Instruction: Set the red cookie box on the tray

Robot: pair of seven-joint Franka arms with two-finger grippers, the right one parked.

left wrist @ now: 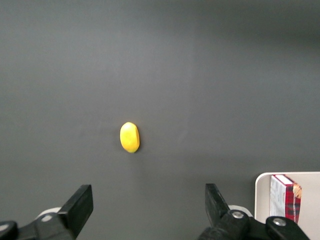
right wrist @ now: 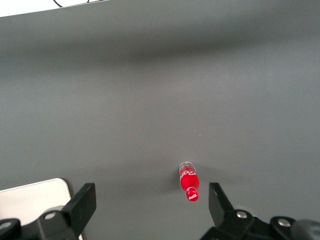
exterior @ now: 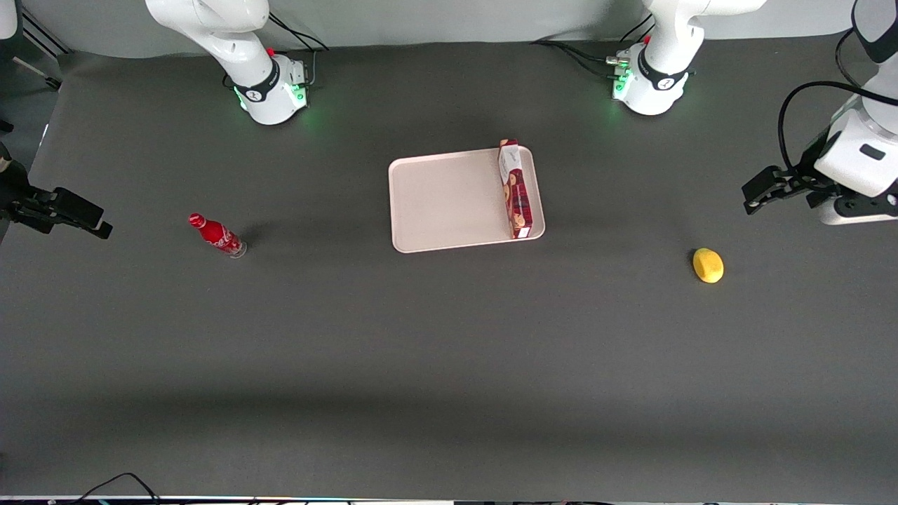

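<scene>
Dark grey table (exterior: 421, 351): red cookie box (exterior: 514, 189) stands on edge inside the tray (exterior: 449, 203), so the gripper (exterior: 761, 191) hangs wide open and empty, well off toward the working arm's end.

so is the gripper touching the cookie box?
Apart. Front view shows the gripper hanging open toward the working arm's end, bare table between it and the red cookie box.

Dark grey matte bench (exterior: 449, 365), pale grey wall along its farthest edge, soft even light, faint shadow bands
</scene>
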